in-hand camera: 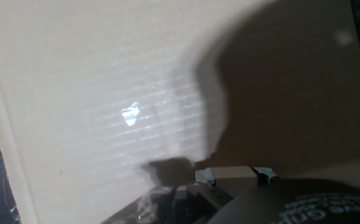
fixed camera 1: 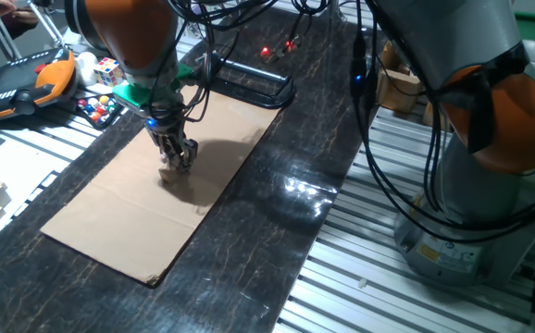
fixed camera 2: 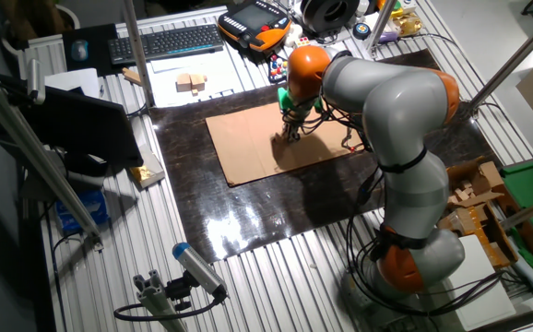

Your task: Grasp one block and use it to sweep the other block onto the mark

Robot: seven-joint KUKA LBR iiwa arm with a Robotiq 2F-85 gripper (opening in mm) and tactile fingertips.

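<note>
One gripper low on one cardboard sheet

The black two-finger gripper (fixed camera 1: 177, 159) pinches one small wooden block (fixed camera 1: 170, 172) against the flat tan cardboard sheet (fixed camera 1: 119, 217) beneath it (second block not visible).

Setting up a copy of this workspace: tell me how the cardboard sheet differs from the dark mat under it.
The cardboard sheet is tan and matte; the dark mat is black and glossy, with glare. The cardboard sheet is smaller and lies on the dark mat. Both lie flat.
</note>
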